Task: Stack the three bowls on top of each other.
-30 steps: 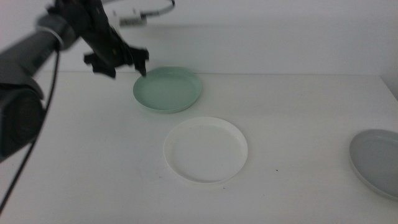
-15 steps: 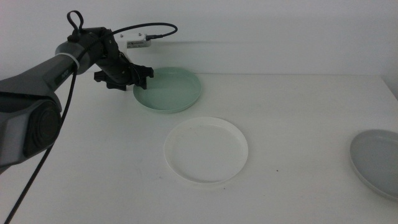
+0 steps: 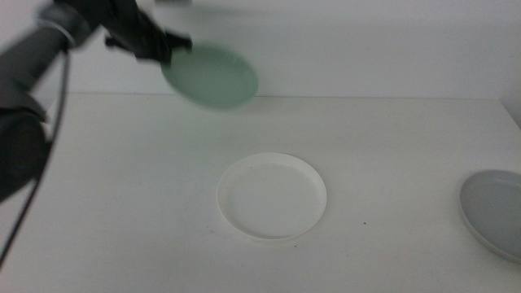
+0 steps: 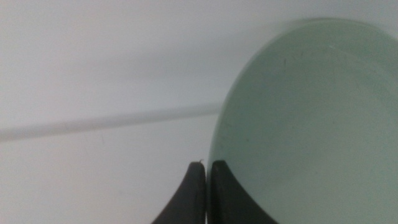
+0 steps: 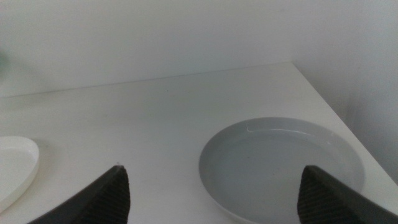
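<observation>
The mint green bowl (image 3: 211,75) hangs tilted in the air above the table's far left, held by its rim in my left gripper (image 3: 168,49). In the left wrist view the two jaws are pressed together on the edge of the green bowl (image 4: 311,124), with the left gripper (image 4: 208,171) shut on it. The white bowl (image 3: 272,196) lies flat at the table's middle. The grey bowl (image 3: 492,212) rests at the right edge. My right gripper (image 5: 211,180) stands open just in front of the grey bowl (image 5: 283,165), touching nothing.
A pale wall (image 3: 366,49) rises right behind the table's far edge. The table's right edge (image 5: 323,99) runs close past the grey bowl. Part of the white bowl (image 5: 15,168) shows in the right wrist view.
The left gripper has closed on the green bowl's rim and lifted it off the table, tilting it. The white and grey bowls have stayed put.
</observation>
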